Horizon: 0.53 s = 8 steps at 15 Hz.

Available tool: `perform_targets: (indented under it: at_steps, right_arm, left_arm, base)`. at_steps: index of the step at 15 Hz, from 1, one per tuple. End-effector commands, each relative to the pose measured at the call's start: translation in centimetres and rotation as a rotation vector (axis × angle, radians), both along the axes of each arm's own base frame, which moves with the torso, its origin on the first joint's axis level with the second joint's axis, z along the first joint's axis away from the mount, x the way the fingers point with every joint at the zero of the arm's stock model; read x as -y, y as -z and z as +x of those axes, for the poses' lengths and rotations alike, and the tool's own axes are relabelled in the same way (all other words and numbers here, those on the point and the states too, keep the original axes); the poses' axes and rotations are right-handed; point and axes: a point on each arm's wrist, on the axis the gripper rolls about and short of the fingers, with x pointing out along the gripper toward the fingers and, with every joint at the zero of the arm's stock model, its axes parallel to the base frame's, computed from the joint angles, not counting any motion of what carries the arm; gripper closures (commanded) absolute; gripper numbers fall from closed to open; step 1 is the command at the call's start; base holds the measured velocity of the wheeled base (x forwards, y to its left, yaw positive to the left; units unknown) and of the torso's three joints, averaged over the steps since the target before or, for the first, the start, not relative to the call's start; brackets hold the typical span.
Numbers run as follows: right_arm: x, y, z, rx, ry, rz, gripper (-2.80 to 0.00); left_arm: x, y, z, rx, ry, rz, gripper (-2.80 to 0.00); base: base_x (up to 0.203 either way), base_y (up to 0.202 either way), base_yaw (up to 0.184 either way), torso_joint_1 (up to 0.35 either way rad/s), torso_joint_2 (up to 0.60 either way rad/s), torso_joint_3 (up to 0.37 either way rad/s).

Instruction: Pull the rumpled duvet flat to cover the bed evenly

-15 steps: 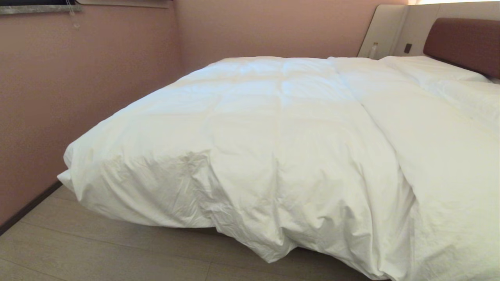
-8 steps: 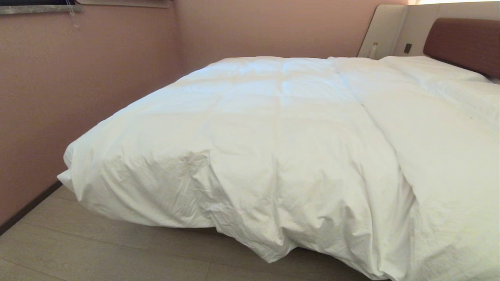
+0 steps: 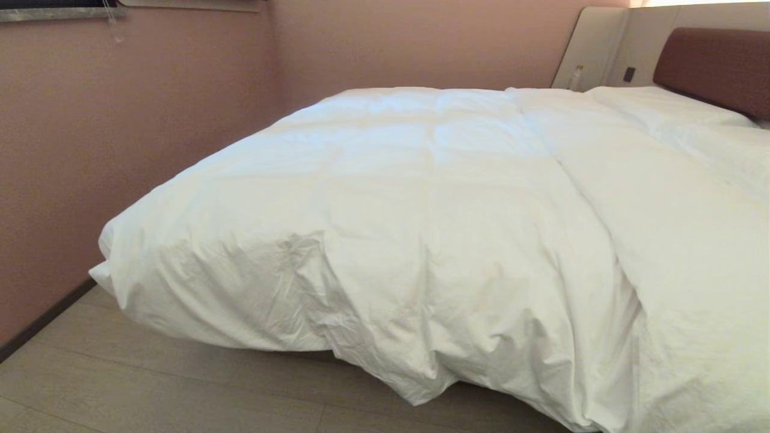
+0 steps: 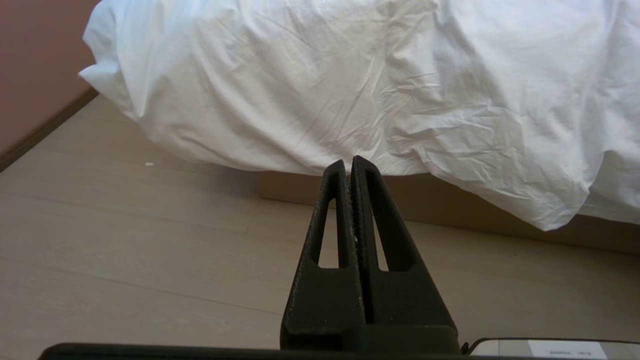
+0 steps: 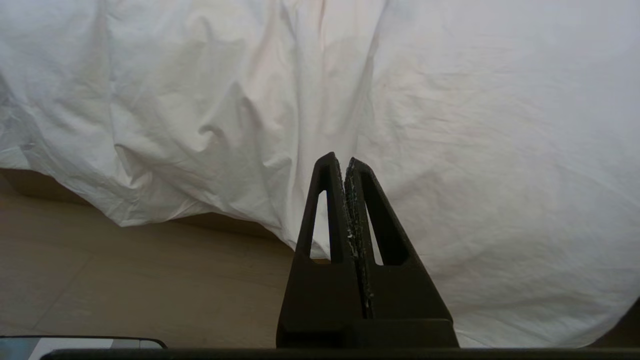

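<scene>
Mostly, the duvet [image 3: 433,228] lay spread over the bed [image 3: 713,69], its long axis running from the brown headboard at the far right toward the foot end at the left. Its near edge hung crumpled over the long side of the mattress, dipping toward the floor [image 3: 120,385] in one low fold and leaving a strip of the grey-brown base [image 4: 450,205] showing beneath it. A long crease ran crosswise over the cover, and faint quilted squares showed on the half toward the pink wall [image 3: 120,150]. We saw a pillow [image 3: 656,105] lying flat under the headboard.

We held both arms in front of the bed's long side, pointing level at the hanging cloth. Our left gripper [image 4: 348,161] had its fingers pressed together on nothing, its tips short of the duvet's lower edge and above bare floor. Our right gripper [image 5: 340,159] was likewise closed and empty, aimed at the draped cloth near the low fold.

Compared with a second before, nothing had moved: the duvet's folds sat the same and our view was unshifted.
</scene>
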Motion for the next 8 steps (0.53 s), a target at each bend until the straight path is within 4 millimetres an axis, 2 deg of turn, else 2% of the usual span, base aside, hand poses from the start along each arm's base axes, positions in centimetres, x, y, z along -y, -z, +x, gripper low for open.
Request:
perform_targets:
  at_steps: [1, 3, 8]
  right_arm:
    - [0.00, 0.00, 0.00, 0.001, -0.001, -0.001, 0.00]
    - [0.00, 0.00, 0.00, 0.001, -0.001, -0.002, 0.00]
    - [0.00, 0.00, 0.00, 0.001, -0.001, -0.002, 0.00]
  left_arm:
    - [0.00, 0.00, 0.00, 0.000, 0.000, -0.002, 0.00]
    - [0.00, 0.00, 0.00, 0.000, 0.001, -0.001, 0.00]
    - [0.00, 0.00, 0.00, 0.000, 0.000, -0.001, 0.00]
  base:
    - [0.000, 0.000, 0.000, 0.000, 0.00, 0.000]
    - [0.004, 0.082, -0.014, 0.004, 0.00, 0.002]
    - [0.000, 0.187, 0.000, 0.002, 0.00, 0.002]
